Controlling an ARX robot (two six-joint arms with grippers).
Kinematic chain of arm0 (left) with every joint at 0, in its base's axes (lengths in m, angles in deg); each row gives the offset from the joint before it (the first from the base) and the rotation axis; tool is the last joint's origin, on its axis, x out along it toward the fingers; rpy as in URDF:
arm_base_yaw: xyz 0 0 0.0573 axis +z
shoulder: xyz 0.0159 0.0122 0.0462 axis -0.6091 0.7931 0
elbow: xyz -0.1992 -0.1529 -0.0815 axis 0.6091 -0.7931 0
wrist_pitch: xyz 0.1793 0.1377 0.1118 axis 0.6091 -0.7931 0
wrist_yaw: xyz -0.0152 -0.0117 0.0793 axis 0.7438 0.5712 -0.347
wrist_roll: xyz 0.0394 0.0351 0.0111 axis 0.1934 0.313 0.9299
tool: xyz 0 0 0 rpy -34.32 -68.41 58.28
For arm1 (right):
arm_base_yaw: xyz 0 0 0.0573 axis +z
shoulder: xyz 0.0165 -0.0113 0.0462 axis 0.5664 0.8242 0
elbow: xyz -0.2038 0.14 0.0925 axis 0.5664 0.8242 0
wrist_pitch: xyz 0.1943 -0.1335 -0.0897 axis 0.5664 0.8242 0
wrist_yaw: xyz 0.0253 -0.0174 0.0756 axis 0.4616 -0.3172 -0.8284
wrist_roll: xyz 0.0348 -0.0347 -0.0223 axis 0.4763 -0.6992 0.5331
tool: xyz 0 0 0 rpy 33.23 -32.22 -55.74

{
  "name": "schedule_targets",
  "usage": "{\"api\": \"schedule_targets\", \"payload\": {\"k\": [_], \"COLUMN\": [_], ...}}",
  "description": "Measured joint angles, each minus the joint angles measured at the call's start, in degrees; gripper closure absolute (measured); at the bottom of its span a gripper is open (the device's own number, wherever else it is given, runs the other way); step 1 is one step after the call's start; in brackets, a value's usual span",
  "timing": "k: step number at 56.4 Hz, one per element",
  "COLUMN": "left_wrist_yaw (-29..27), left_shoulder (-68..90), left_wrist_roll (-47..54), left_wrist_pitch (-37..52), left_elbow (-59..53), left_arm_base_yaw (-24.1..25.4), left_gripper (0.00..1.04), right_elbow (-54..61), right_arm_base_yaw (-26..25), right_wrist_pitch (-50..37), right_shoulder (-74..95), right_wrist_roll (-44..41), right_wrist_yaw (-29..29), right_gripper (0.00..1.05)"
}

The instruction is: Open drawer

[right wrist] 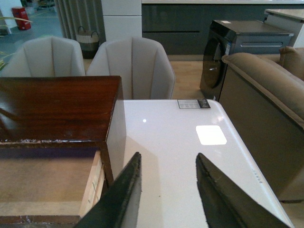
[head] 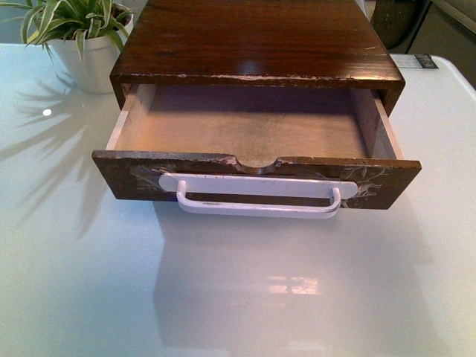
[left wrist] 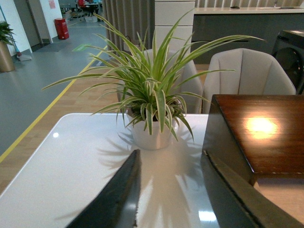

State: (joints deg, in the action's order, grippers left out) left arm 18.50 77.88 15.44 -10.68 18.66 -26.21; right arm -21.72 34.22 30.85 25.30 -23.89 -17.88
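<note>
1. At the bench's far left corner, potted plant (head: 74, 33) close beside the cabinet (head: 253, 37), long leaves reaching toward the cabinet's left wall. Keep any left-arm move clear of those leaves.
2. Just right of the plant, over bare bench (head: 238, 297) alongside the cabinet's left wall: left hand (left wrist: 170, 156), released, jaws apart, grasping nothing. Out of sight in the front view.
3. Across the middle, nearer the far edge: drawer (head: 245, 126), drawn well out of the cabinet toward the near edge, pale floor bare, front panel square to the cabinet. Judged open already, with little or nothing left to pull.
4. On the drawer front, below the half-round notch (head: 256, 161): white bar handle (head: 256, 204), touched by neither hand, held on with clear tape (head: 368, 182).
   - If more opening is wanted, hook the bar at its middle.
   - Pull straight toward the near edge and gently, since taped fixings may peel.
   - Stop before the drawer's back leaves the cabinet, or risk tipping it out.
5. Right of the cabinet, over bare bench beside its right wall: right hand (right wrist: 168, 156), likewise released and empty. Withdraw straight back, minding the drawer's protruding right side.
</note>
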Motion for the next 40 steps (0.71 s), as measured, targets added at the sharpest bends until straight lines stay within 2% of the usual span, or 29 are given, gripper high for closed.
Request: {"api": "schedule_targets", "payload": {"k": [2, 9, 11, 23, 25, 29, 33, 40], "left_wrist_yaw": [-0.8, -3.1, -3.6, -5.7, -9.4, -10.5, -11.0, -10.9], "left_shoulder": [-2.1, -6.3, -7.4, -15.4, -17.3, -20.5, -20.9, -25.4], "left_wrist_roll": [0.0, -0.1, -0.3, -0.4, -0.4, -0.4, -0.4, -0.4], "left_wrist_pitch": [-0.5, -2.3, -2.7, -7.3, -8.7, -10.9, -8.7, -12.9], "left_elbow": [-1.6, -4.4, -5.1, -8.3, -8.9, -9.9, -11.7, -12.4], "left_arm_base_yaw": [-1.2, -3.0, -3.3, -6.0, -8.2, -10.9, -11.1, -11.2], "left_gripper": [0.77, 0.98, 1.03, 1.03, 1.03, 1.03, 1.03, 1.03], "right_elbow": [0.9, 2.7, 3.0, 5.0, 5.7, 6.7, 6.7, 6.7], "right_arm_base_yaw": [0.0, 0.0, 0.0, 0.1, 0.1, 0.1, 0.1, 0.2], "right_wrist_pitch": [0.8, 3.1, 3.7, 8.4, 8.5, 8.0, 10.1, 13.8], "right_shoulder": [-1.4, -5.5, -6.5, -13.2, -14.1, -15.4, -17.7, -21.7], "right_wrist_roll": [0.6, 1.4, 1.6, 1.6, 1.6, 1.7, 1.7, 1.7], "right_wrist_yaw": [0.0, 0.0, 0.0, 0.0, 0.0, 0.0, 0.0, 0.0], "right_gripper": [0.79, 1.02, 1.03, 1.03, 1.03, 1.03, 1.03, 1.03]}}
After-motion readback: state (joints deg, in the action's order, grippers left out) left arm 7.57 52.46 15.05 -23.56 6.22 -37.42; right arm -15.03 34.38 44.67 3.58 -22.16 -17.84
